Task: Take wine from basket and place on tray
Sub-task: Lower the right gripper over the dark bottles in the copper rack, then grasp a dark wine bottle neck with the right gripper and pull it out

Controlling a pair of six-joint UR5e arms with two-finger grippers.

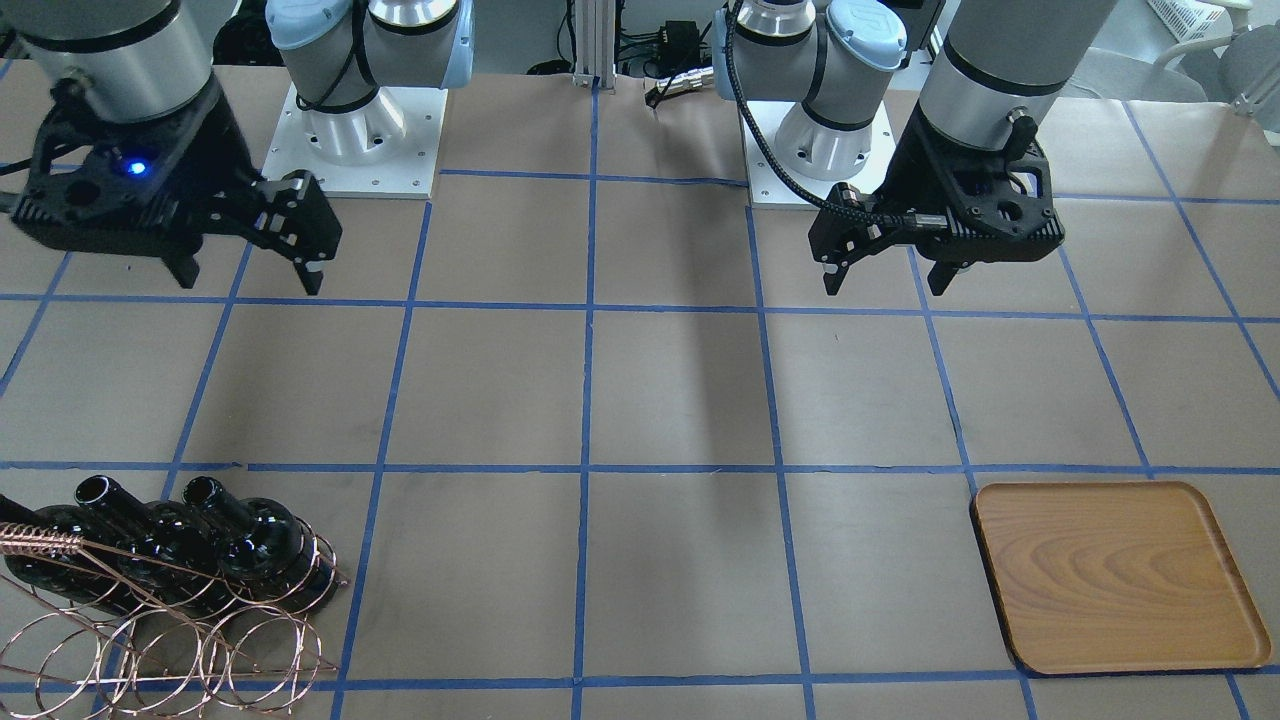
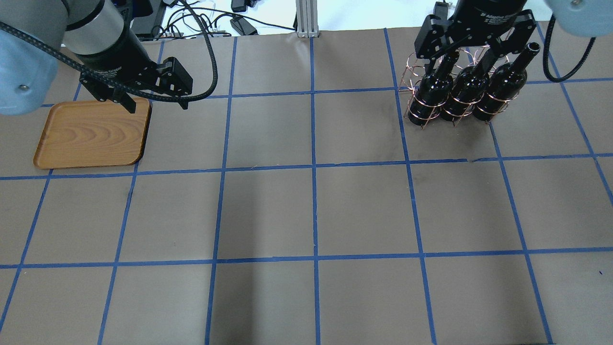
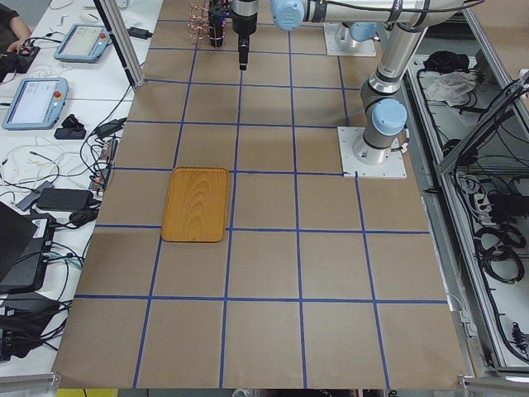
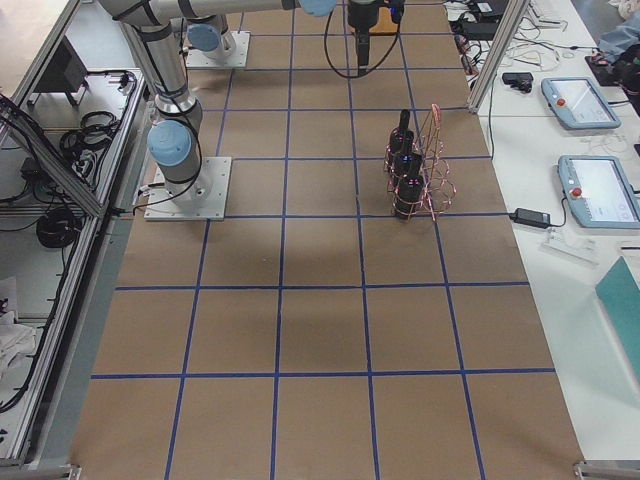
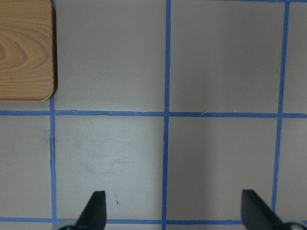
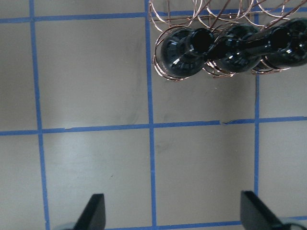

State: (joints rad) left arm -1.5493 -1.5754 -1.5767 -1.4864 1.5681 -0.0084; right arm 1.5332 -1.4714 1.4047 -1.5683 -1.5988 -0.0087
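No step is completed yet: three wine bottles (image 2: 467,90) are seen standing in the basket (image 1: 45,544), none is found on the tray (image 2: 91,134) well apart from the basket, and the right hand (image 1: 250,277) near the basket and the left hand (image 1: 888,285) far from it are held spread and empty.

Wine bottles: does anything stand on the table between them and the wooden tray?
Nothing visible does. Only taped table paper lies between the wire rack, holding three wine bottles, and the wooden tray. The rack's rings encircle each bottle, so one probably must lift out upward.
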